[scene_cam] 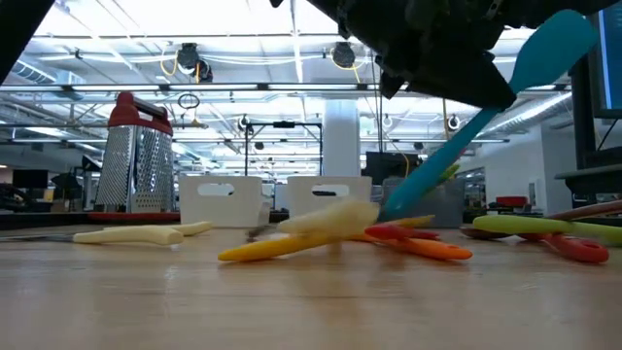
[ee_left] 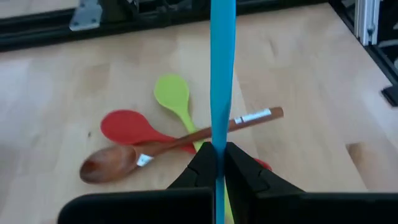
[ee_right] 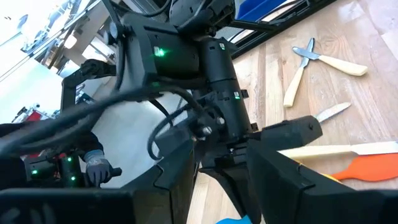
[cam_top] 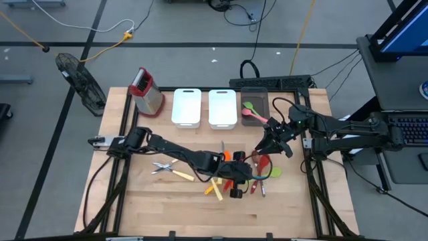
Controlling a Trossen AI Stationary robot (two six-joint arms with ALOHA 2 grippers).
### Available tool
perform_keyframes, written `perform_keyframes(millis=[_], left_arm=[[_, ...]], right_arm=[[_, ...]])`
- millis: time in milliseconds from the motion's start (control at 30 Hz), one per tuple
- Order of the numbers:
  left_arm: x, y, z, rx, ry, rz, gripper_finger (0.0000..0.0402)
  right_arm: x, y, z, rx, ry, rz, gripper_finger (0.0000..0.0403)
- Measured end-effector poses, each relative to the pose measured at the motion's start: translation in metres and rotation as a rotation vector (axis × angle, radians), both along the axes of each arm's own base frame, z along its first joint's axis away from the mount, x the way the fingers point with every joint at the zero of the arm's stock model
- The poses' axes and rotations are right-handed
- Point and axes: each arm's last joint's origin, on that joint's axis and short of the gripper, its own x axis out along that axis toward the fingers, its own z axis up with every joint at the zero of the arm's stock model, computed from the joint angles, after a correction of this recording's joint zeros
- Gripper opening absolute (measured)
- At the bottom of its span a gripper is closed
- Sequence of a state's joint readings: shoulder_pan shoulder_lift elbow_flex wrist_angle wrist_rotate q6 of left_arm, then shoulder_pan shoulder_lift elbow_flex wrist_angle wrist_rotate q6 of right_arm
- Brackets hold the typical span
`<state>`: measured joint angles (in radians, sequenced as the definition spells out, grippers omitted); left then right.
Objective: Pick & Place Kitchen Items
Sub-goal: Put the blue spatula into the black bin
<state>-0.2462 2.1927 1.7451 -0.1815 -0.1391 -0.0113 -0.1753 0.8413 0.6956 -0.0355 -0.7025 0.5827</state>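
The work was judged to be at an early stage. The left tool (ee_left: pixel 217 163) was closed on the handle of a blue spatula (scene_cam: pixel 486 122), which was held clear of the table (cam_top: pixel 134 201) above the pile, slanted, with its blade uppermost in the low view. Directly beneath it a wooden spoon (ee_left: pixel 155 149) was laid across a red spoon (ee_left: pixel 134 127) and a light green spoon (ee_left: pixel 174 99). Around these, most of the utensils were left unsorted on the boards: yellow-handled pieces (cam_top: pixel 215 189), an orange spatula (ee_right: pixel 367 168), and a pair of metal knives with pale handles (cam_top: pixel 167 169) a little apart toward the left arm's base. The right tool (cam_top: pixel 271 144) was held just beyond the pile, its fingers set partly apart; nothing was gripped there. Farther back, only a green spoon (cam_top: pixel 248 107) and a pink spoon (cam_top: pixel 254 117) were seen already placed in the dark bin (cam_top: pixel 254 94), while the two white bins (cam_top: pixel 186 107) beside it were seen with nothing in them. A box grater (cam_top: pixel 146 90) was stood at the far left corner. The table was of pale wood planks framed by dark rails. Beyond it, a grey floor crossed by cables, a floor fan (cam_top: pixel 79 79) and a desk with a keyboard (cam_top: pixel 408 130) were seen, and a high ceiling hung with lights in the low view.
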Motion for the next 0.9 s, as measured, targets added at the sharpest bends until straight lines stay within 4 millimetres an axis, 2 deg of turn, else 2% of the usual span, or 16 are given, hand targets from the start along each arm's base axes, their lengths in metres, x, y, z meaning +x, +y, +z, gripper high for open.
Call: perform_keyframes(millis=[300, 533, 900], left_arm=[[0.000, 0.001, 0.013, -0.016, -0.053, 0.009, 0.0004], [-0.007, 0.004, 0.034, -0.076, -0.079, 0.064, 0.0004], [-0.018, 0.034, 0.070, -0.246, -0.111, 0.250, 0.0004]], right_arm=[[0.000, 0.000, 0.000, 0.000, -0.001, 0.000, 0.0139], [0.000, 0.000, 0.000, 0.000, -0.001, 0.000, 0.0139], [0.001, 0.000, 0.007, -0.047, -0.099, 0.007, 0.0139]])
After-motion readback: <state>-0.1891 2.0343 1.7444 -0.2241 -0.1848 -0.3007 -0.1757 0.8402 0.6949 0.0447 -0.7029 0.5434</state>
